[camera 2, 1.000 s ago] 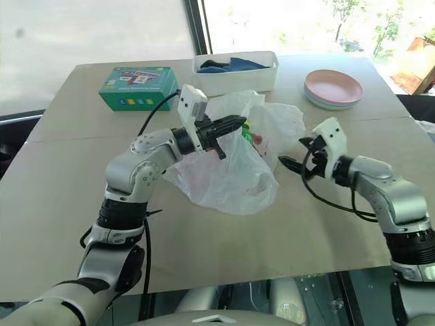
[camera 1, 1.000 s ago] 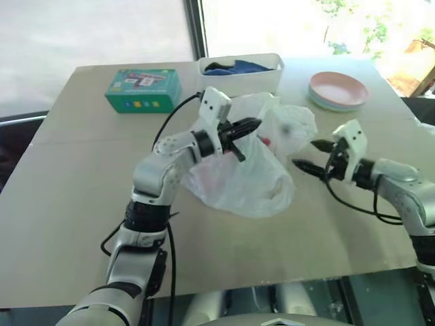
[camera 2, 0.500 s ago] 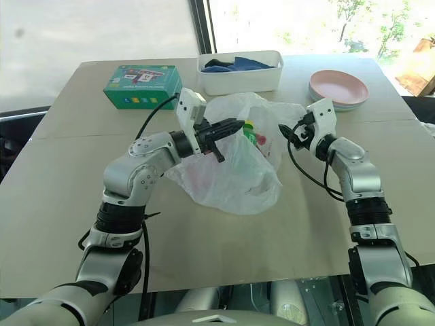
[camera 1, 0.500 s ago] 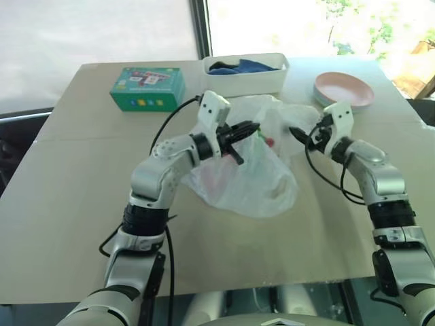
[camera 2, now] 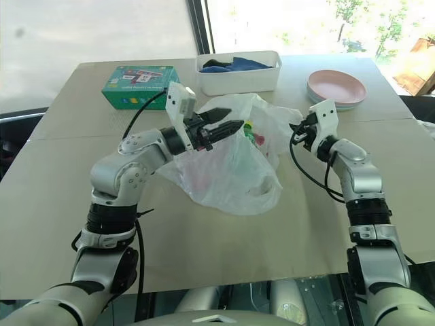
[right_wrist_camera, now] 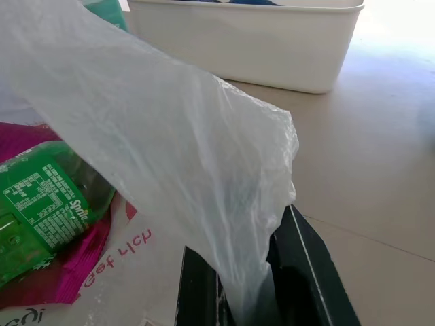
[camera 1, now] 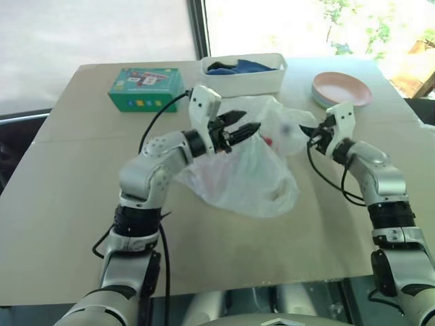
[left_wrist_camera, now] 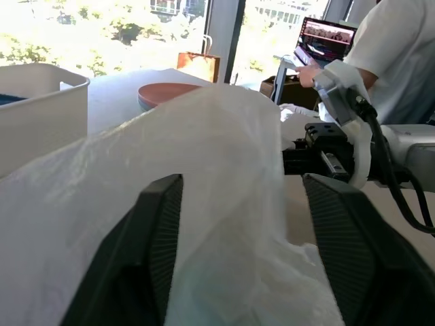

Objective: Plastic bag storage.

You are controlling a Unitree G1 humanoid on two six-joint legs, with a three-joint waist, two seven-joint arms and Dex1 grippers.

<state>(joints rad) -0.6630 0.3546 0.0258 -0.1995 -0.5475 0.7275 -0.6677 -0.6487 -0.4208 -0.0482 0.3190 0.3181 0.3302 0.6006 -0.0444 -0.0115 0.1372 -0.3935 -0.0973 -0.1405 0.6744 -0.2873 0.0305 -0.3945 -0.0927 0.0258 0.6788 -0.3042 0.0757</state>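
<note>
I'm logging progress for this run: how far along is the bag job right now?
Early to midway. Done: a green bottle and a magenta packet already lie inside the plastic bag. In hand: the right gripper is shut on the bag's edge, while the left gripper is open, its fingers either side of the plastic. Left: the bag is still spread loose on the table, not stored.

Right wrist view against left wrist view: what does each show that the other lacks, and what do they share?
Right wrist alone: a green Sprite bottle on a magenta packet, and the right gripper shut on a bag flap. Left wrist alone: pink plates, a person at a laptop, and the left gripper open around a bag fold. Shared: the plastic bag and the white bin.
</note>
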